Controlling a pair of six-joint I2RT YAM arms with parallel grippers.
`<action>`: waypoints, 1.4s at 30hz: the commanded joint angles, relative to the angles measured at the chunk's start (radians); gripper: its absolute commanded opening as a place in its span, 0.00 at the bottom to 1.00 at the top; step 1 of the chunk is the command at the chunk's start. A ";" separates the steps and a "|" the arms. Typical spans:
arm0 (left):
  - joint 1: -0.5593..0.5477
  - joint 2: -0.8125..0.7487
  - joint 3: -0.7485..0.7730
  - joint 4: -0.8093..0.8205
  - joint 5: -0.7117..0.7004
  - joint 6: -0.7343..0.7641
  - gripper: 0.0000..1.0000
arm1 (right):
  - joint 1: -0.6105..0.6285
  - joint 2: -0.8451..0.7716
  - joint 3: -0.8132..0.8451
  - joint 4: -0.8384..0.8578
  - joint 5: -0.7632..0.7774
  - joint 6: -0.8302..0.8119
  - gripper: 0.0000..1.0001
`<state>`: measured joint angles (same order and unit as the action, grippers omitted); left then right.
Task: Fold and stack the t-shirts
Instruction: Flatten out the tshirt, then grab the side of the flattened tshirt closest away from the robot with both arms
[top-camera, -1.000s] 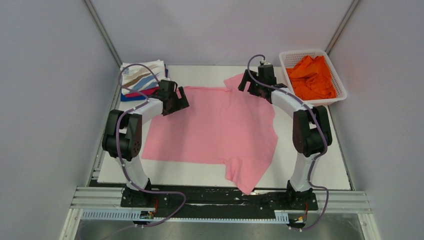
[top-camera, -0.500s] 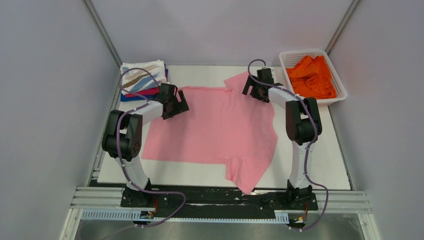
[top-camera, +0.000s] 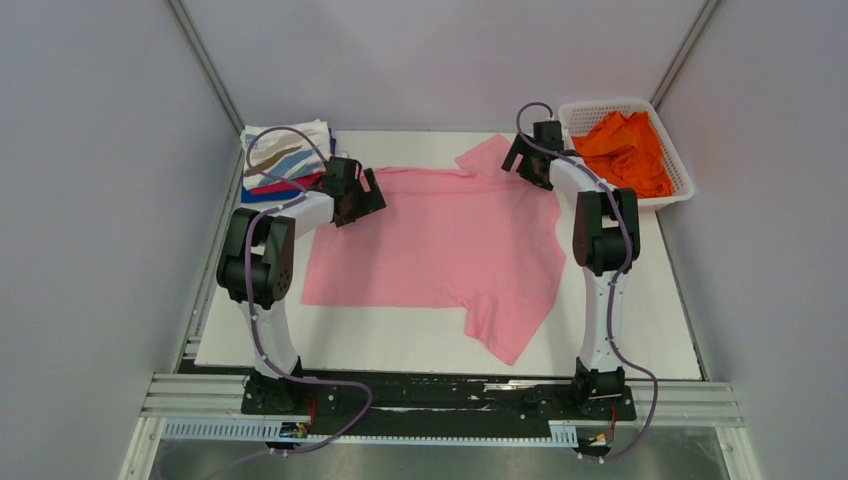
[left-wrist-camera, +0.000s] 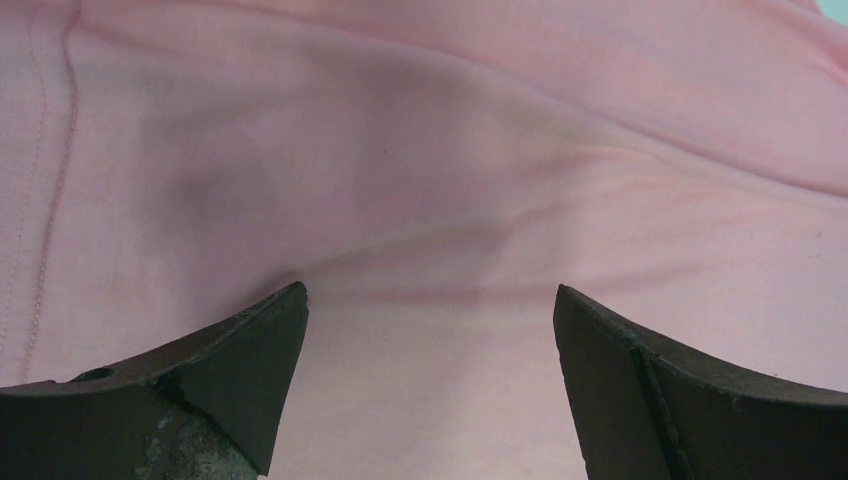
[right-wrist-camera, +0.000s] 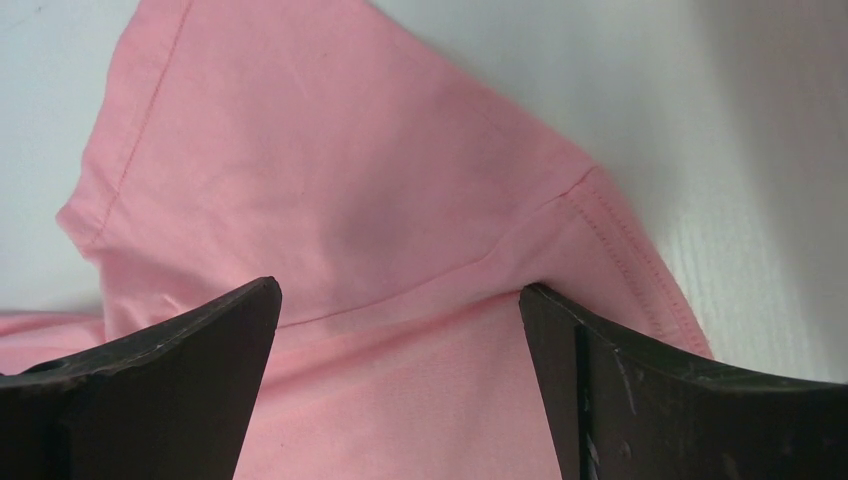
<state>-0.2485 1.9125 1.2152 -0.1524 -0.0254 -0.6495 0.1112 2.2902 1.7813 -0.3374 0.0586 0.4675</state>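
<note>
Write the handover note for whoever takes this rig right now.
Tools: both open. The left tool is over the far left corner of the pink t-shirt, the right tool at its far sleeve. Neither grips cloth.
Done: folded stack, streak print on top, at the table's far left.
Left: pink t-shirt lies flat, unfolded; orange t-shirt is crumpled in the basket. Fold and stack both.

Left gripper (left-wrist-camera: 430, 300): we saw jaws wide, over pink t-shirt (top-camera: 440, 240) far-left corner.
Right gripper (right-wrist-camera: 400, 290): jaws stood wide, over its far-right sleeve.
</note>
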 joint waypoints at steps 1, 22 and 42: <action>-0.017 0.075 0.053 -0.030 0.045 -0.024 1.00 | -0.062 0.099 0.081 -0.086 0.016 0.007 1.00; -0.064 -0.481 -0.136 -0.279 -0.179 -0.031 1.00 | 0.004 -0.464 -0.160 -0.059 -0.116 -0.057 1.00; 0.098 -0.816 -0.642 -0.389 -0.304 -0.335 0.80 | 0.010 -0.951 -0.815 0.120 -0.089 0.105 1.00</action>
<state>-0.1566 1.0748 0.5758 -0.5999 -0.3046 -0.9104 0.1211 1.3903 0.9859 -0.2749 -0.0456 0.5571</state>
